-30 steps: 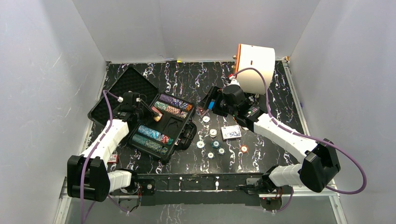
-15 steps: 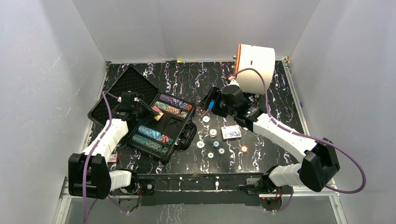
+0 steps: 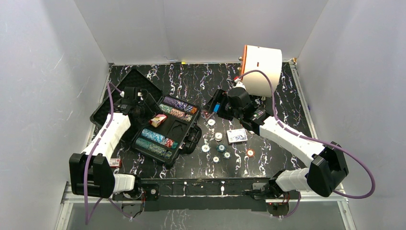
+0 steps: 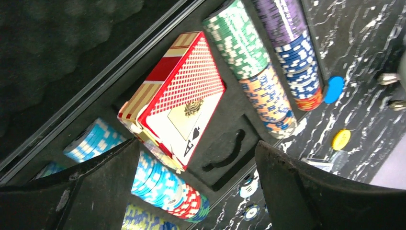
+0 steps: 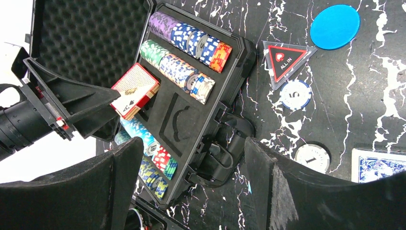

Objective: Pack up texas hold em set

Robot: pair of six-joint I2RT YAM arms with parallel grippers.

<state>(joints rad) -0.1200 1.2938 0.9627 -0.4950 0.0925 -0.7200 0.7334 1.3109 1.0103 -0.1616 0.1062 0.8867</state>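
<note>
**Both grippers open at the half-packed poker case**

Nearest to the arms we see several loose chips (image 3: 221,148) spread on the dark marbled surface (image 3: 191,81), and just behind them the blue deck (image 3: 237,136) lies flat. To the left is the black case (image 5: 177,120), its lid open and rows of chips in its tray. The red deck (image 4: 179,91) lies tilted in the middle of the tray, leaning on the light-blue chips. The left gripper (image 4: 197,146) hangs above this deck with jaws wide apart, holding nothing. The right gripper (image 5: 191,143), also wide and empty, hovers beside the case's right edge, near a blue round button (image 5: 334,26). Farthest stands the white cylinder (image 3: 262,69).
</note>
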